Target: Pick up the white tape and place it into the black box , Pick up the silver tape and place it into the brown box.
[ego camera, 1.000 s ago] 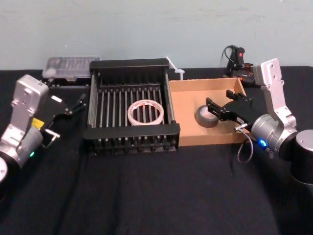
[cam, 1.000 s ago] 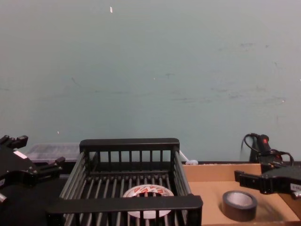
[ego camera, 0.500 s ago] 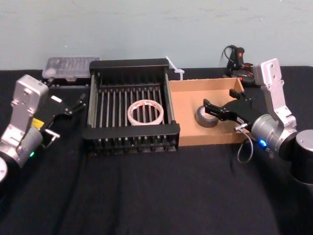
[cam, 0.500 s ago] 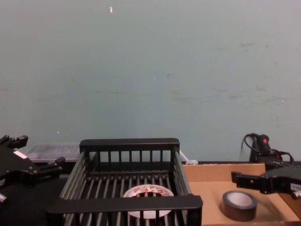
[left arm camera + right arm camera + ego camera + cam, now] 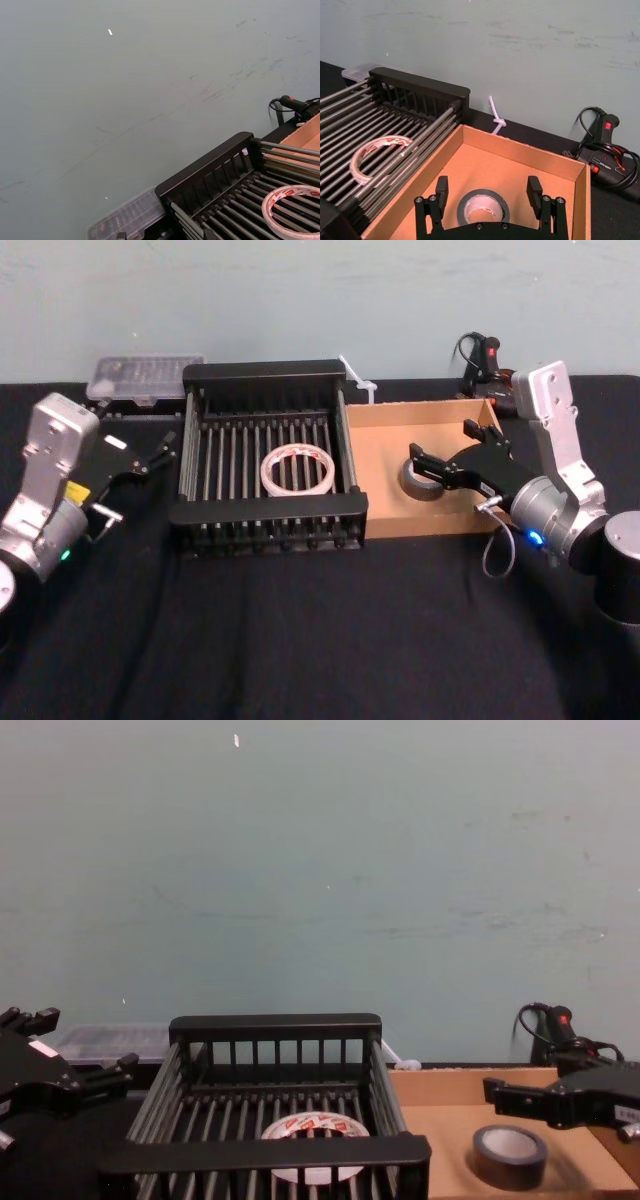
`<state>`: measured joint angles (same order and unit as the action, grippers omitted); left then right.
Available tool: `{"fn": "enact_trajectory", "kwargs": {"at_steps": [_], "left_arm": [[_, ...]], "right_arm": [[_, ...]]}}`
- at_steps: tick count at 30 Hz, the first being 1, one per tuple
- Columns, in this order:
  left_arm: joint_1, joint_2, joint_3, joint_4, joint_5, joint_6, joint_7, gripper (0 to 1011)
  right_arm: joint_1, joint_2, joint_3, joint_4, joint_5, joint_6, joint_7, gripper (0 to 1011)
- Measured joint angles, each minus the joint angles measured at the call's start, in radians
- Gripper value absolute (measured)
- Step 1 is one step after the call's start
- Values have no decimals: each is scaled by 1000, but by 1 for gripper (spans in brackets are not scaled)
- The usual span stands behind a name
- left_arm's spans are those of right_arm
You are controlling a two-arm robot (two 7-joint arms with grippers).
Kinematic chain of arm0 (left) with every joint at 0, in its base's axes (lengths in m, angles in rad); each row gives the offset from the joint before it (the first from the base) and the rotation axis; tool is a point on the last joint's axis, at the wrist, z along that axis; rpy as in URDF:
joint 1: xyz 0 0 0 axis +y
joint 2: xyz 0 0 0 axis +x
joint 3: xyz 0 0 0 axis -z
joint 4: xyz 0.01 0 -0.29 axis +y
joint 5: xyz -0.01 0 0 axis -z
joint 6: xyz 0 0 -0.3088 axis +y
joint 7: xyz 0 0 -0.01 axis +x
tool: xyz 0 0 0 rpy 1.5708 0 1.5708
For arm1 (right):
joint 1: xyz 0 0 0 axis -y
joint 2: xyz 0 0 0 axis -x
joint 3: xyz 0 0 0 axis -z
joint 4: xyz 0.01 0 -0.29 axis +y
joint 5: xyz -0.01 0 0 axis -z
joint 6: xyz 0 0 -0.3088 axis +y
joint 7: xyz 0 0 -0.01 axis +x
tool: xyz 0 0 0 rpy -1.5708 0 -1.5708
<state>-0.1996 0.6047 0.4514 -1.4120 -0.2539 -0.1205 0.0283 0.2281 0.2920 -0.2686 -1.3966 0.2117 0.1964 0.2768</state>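
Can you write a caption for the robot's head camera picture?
White tape lies in the black box; right hand, open, hovers over silver tape in the brown box.

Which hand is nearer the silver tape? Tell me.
Right. The right hand hangs open just above the silver tape inside the brown box; the left hand sits far off, beyond the black box.
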Motion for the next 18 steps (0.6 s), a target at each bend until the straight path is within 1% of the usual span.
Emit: {"fn": "enact_trajectory", "kwargs": {"at_steps": [8, 18], "left_arm": [[0, 0, 0, 0, 0, 0, 0, 1001], [0, 0, 0, 0, 0, 0, 0, 1001]], "right_arm": [[-53, 6, 9, -84, -17, 1, -23, 1002], [-119, 9, 30, -176, -20, -1, -31, 1002]]}}
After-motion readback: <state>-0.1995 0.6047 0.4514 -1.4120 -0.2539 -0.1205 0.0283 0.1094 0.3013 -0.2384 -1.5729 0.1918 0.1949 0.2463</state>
